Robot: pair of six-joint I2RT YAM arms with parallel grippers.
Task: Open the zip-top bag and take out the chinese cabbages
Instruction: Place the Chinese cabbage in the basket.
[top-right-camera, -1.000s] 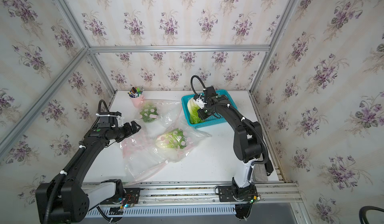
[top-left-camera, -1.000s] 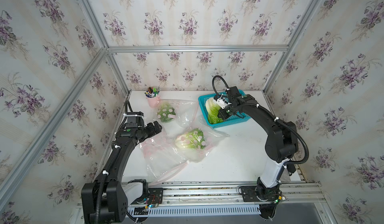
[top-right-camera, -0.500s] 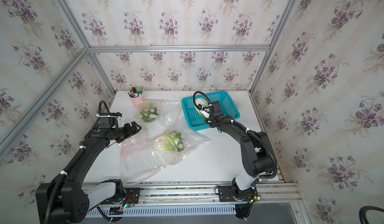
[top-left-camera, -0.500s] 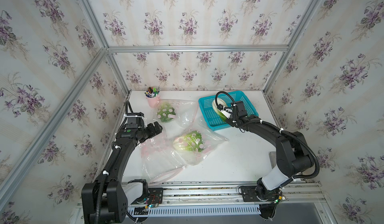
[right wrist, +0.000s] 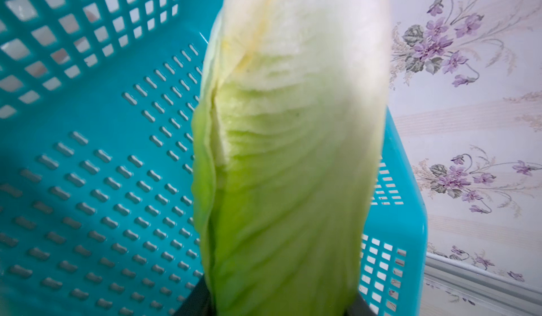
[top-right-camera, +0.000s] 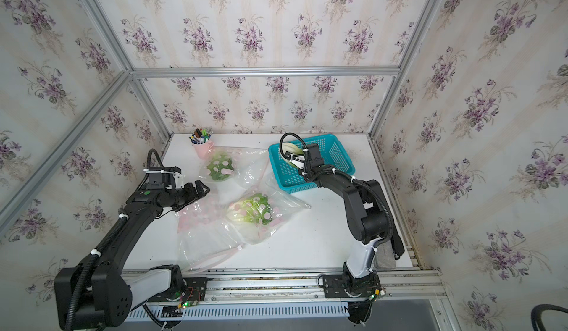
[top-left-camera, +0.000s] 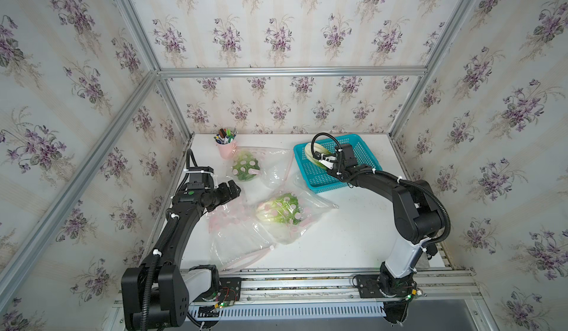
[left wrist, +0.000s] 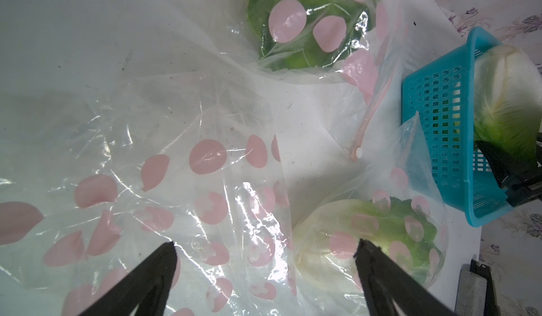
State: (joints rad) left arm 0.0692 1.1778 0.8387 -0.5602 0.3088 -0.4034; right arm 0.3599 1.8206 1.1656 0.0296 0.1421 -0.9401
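Two chinese cabbages lie sealed in clear pink-dotted zip-top bags, one at the back (top-left-camera: pixel 246 166) (left wrist: pixel 308 21) and one mid-table (top-left-camera: pixel 279 209) (left wrist: pixel 381 235). An empty dotted bag (top-left-camera: pixel 233 234) lies flat at the left. My left gripper (top-left-camera: pixel 232 188) (left wrist: pixel 265 245) hovers open over this bag, holding nothing. A third cabbage (top-left-camera: pixel 313 151) (right wrist: pixel 293 123) is inside the blue basket (top-left-camera: pixel 362 151). My right gripper (top-left-camera: pixel 327 160) (right wrist: pixel 281 300) has its jaws apart on either side of this cabbage's green end. The cabbage looks blurred while the basket stays sharp.
A pink cup of pens (top-left-camera: pixel 226 148) stands at the back left, beside the far bag. The basket (top-right-camera: pixel 338 148) sits at the back right near the wall. The metal rail (top-left-camera: pixel 307 280) carrying both arm bases runs along the table's front edge.
The right arm has shifted and turned the cabbage inside the basket, and its jaws have parted. The left arm and the bags have stayed in place.
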